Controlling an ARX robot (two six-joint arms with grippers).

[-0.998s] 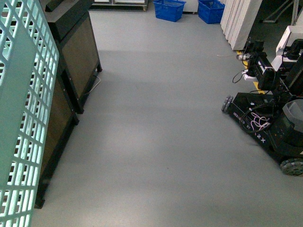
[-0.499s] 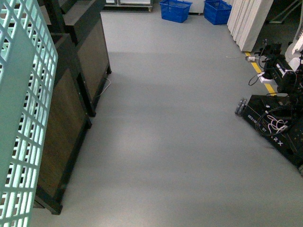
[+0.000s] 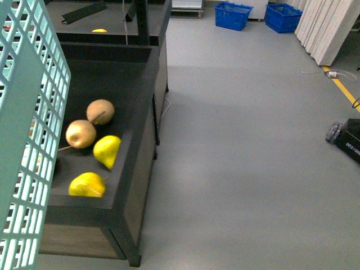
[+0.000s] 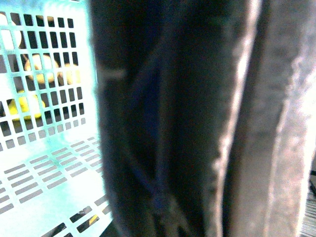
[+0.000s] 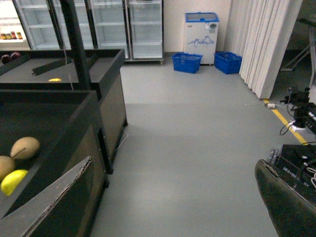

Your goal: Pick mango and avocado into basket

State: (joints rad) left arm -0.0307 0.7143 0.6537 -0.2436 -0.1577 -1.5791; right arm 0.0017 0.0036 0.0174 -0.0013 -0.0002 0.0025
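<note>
Fruits (image 3: 107, 151) have swung into front view in the black bin (image 3: 112, 73) beside the basket (image 3: 34, 140); right gripper (image 5: 174, 163) gapes empty, left gripper (image 4: 212, 128) cannot be judged.

1. The basket (image 3: 28, 140) fills the left edge of the front view, in front of and left of the near bin (image 3: 138, 191).
2. Four fruits (image 3: 80, 134) lie in the near bin, close together: two behind, two in front.
3. The far bin (image 3: 162, 73) stands right behind the near bin, with a small yellow object (image 3: 99, 30) and dark flat objects in it.
4. The floor (image 3: 236, 157) lies right of both bins.
5. Two crates (image 3: 233, 15) sit side by side on the floor, far back and right of the far bin.
6. A wheeled base (image 3: 344, 138) sits at the right edge.
7. In the right wrist view, coolers (image 5: 143, 24) stand behind the far bin.
</note>
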